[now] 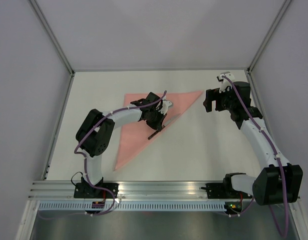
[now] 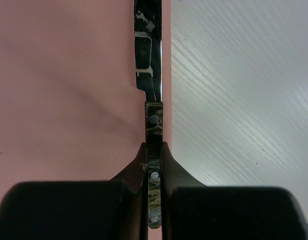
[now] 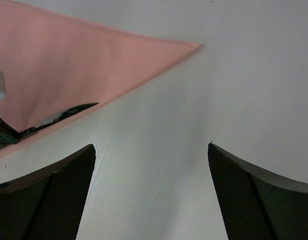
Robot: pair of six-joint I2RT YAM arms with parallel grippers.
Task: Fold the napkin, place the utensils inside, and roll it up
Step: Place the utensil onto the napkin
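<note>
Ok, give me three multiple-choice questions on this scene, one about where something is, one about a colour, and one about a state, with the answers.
1. Where is the knife?
A) along the edge of the napkin
B) beside the right arm's base
C) on the metal rail

2. What colour is the napkin?
A) blue
B) salmon pink
C) green

3. How is the right end effector?
A) shut on the knife
B) shut on the napkin
C) open and empty

Answers:
1 A: the left wrist view shows the blade running where the pink cloth meets the white table, with its handle at the left end effector.
2 B: the cloth is pink in every view.
3 C: it stands wide open over bare table with nothing in it.
</note>
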